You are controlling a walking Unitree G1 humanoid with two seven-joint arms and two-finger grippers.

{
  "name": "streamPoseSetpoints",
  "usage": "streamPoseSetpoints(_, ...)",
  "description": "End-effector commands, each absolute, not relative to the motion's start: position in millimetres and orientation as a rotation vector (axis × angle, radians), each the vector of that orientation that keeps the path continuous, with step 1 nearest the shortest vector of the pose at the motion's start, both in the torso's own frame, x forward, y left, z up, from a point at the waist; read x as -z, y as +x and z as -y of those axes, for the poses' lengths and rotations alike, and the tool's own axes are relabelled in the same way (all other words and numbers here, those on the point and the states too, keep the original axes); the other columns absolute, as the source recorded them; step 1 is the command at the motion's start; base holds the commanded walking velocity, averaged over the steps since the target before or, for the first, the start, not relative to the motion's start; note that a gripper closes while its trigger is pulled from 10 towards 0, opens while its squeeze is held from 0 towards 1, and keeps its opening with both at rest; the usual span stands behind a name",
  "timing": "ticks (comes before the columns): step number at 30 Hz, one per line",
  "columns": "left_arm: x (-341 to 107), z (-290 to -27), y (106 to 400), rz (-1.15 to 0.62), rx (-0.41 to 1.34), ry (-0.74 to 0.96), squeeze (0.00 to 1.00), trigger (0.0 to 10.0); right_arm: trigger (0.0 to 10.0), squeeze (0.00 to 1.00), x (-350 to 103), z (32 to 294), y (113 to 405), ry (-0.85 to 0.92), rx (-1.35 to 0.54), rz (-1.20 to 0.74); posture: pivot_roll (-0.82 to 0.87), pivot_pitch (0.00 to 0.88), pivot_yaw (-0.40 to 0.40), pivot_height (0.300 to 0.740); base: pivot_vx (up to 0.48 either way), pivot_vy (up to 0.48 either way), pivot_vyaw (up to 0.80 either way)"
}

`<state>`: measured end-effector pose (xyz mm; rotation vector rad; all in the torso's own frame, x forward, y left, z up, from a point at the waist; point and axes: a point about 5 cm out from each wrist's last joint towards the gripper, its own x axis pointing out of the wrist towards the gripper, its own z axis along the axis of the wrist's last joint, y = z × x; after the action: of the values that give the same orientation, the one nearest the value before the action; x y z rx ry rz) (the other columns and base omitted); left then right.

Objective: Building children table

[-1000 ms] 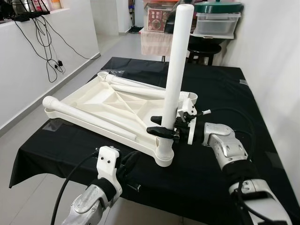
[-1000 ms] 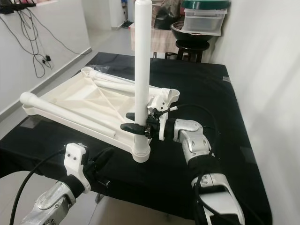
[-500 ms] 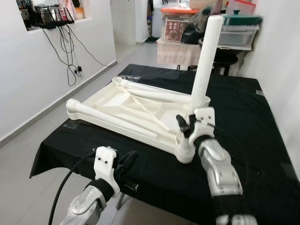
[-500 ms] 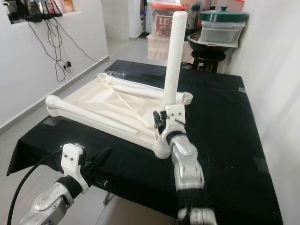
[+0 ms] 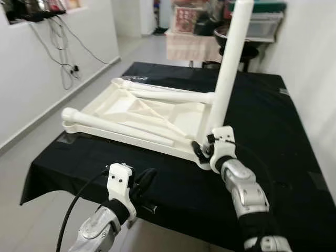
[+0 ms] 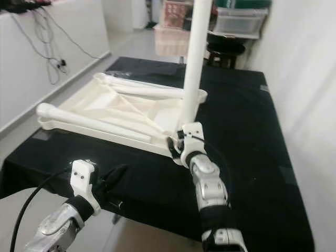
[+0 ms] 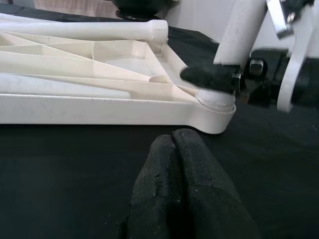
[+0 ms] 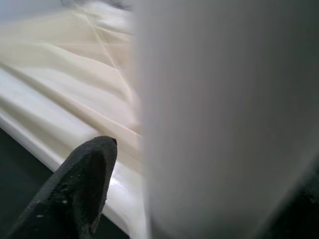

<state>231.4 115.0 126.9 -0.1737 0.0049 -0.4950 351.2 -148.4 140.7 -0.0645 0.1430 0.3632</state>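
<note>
A white children's table top (image 5: 131, 107) lies upside down on the black-covered table (image 5: 262, 121). One white leg (image 5: 228, 68) stands upright in its near right corner socket. My right gripper (image 5: 202, 149) is open around that leg just above the socket; one black finger (image 8: 79, 184) rests beside the leg (image 8: 224, 119). Three more legs lie on the top, one along its near edge (image 5: 113, 126) and two along its far edge (image 5: 168, 95). My left gripper (image 7: 173, 139) is shut with nothing in it, low over the cloth in front of the socket corner (image 7: 214, 107).
Behind the table stand a dark stool (image 5: 247, 50) and stacked storage boxes (image 6: 239, 21). A white wall runs close along the right side. Cables (image 5: 63, 58) hang on the left wall above bare floor. Black cloth lies bare to the right of the table top.
The camera has shifted. My right wrist has swung from the right of the upright leg round to its near side, now open around it. The left arm has stayed put.
</note>
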Motion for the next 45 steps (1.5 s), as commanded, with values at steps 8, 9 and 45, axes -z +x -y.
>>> streamPoseSetpoints(8,-122.7,-114.6,232.1,-0.022,0.493,-0.165,0.0,10.0,10.0,0.0,-160.8,136.5,361.0,-0.106,-0.764,-0.08,0.04,0.0,-0.036,0.74,0.0,0.0,0.0)
streamPoseSetpoints(9,-122.8,-114.4,232.4,-0.022,0.493,-0.165,0.0,10.0,10.0,0.0,-163.7,137.8,363.7,-0.113,-0.808,-0.089,0.04,0.0,-0.036,0.74,0.0,0.0,0.0)
streamPoseSetpoints(45,-121.0,-119.2,233.8,-0.026,0.492,-0.154,0.0,10.0,0.0,0.0,-116.6,221.1,315.3,-0.214,0.121,-0.228,0.01,0.0,-0.024,0.74,0.0,0.0,0.0)
